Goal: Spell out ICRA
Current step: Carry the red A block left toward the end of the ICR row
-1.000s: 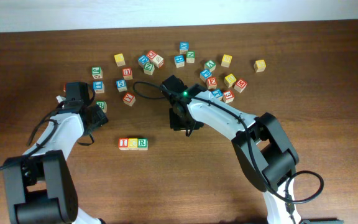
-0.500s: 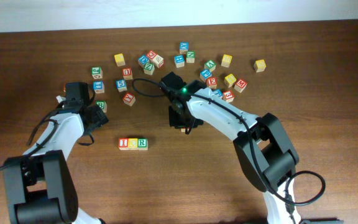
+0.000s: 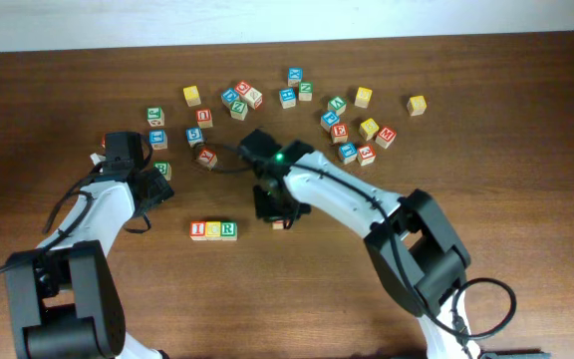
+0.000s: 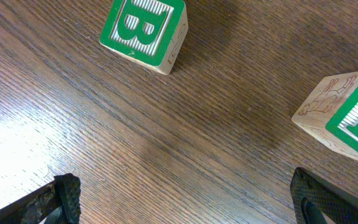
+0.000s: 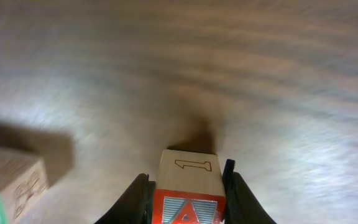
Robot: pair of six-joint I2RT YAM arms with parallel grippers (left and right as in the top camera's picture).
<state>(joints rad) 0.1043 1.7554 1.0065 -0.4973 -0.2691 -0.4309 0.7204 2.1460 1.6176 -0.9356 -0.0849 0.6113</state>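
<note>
Three wooden cubes sit in a tight row nearest the front of the table [image 3: 267,299]: a red-lettered I block [image 3: 198,230], a yellow block [image 3: 213,230] and a green-lettered R block [image 3: 228,229], their sides touching. Just right of the row, across a short stretch of bare wood, the right gripper [image 3: 278,213] pinches the A block [image 5: 189,190] by two opposite faces. That cube is pale and square-edged, with a red A on a striped panel and an outlined 1 on one side. Whether it touches the table I cannot tell. Further back on the left, the left gripper [image 4: 185,202] hangs spread wide over dark, fine-grained wood, with a green B block [image 4: 145,28] just ahead of it. Many loose cubes [image 3: 339,130] lie scattered across the far side, well apart from the row.
</note>
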